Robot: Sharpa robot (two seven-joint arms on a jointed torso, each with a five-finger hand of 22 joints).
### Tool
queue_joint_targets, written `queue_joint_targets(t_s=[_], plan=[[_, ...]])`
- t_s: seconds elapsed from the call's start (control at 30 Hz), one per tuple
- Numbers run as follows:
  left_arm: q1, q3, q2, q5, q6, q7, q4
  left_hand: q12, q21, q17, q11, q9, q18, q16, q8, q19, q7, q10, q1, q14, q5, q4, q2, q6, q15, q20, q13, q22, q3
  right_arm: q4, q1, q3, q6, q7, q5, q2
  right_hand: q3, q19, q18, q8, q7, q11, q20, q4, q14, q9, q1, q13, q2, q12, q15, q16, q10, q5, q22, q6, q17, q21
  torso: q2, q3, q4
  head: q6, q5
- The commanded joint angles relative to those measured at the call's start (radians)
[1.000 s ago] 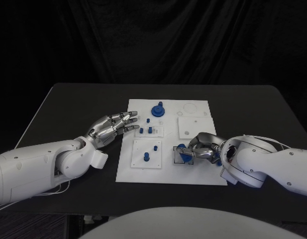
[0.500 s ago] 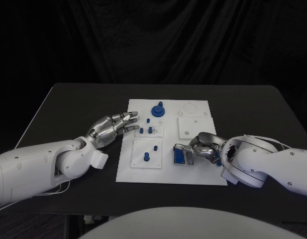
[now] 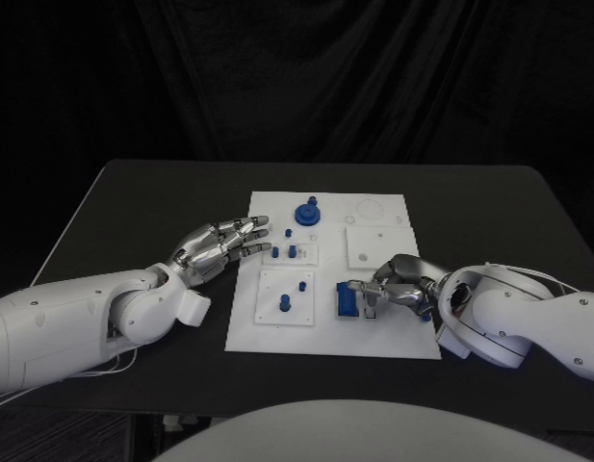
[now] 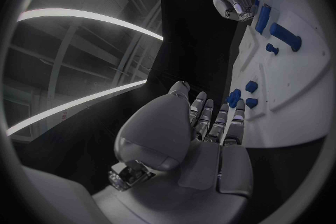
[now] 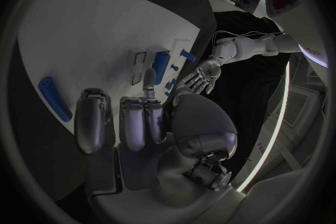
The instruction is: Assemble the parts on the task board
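blue block [image 3: 346, 299] lies flat in near-right pocket of task board [image 3: 380, 345], mid surface [image 3: 144, 192]. right hand [image 3: 397, 292] just beside it, fingers closed. left hand [image 3: 221, 243] hovers at board's left edge, fingers spread, empty, near small blue pegs [image 3: 290, 251]. step judged: seating block. do well: press straight down, check flush in pocket, lift hand clear without dragging it, avoid nudging neighbouring peg [image 3: 283, 303].

One task board [image 3: 380, 339], two hands, several blue parts [image 3: 344, 300].
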Motion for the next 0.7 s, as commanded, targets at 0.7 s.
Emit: queue_joint_targets(t_s=[0.7], plan=[[-0.002,0.001,-0.009,0.004,0.001,0.006,0.011,0.01,0.005,0.002,0.005,0.002,-0.017,0.007,0.005,0.012,0.002,0.006,0.011,0.008,0.006,-0.001,-0.002,0.013,-0.002,-0.001,0.002,0.002,0.011,0.105,-0.001,-0.003,-0.072,-0.097,-0.296,-0.212,-0.021,0.031,-0.007,0.029,-0.011,-0.009,-0.007,-0.006,0.104,0.027,0.16,0.263,-0.033,0.003,-0.01,-0.002,0.104,0.148,0.21,-0.006,0.257,0.003,0.0,-0.0005,0.0037,0.0,-0.009]])
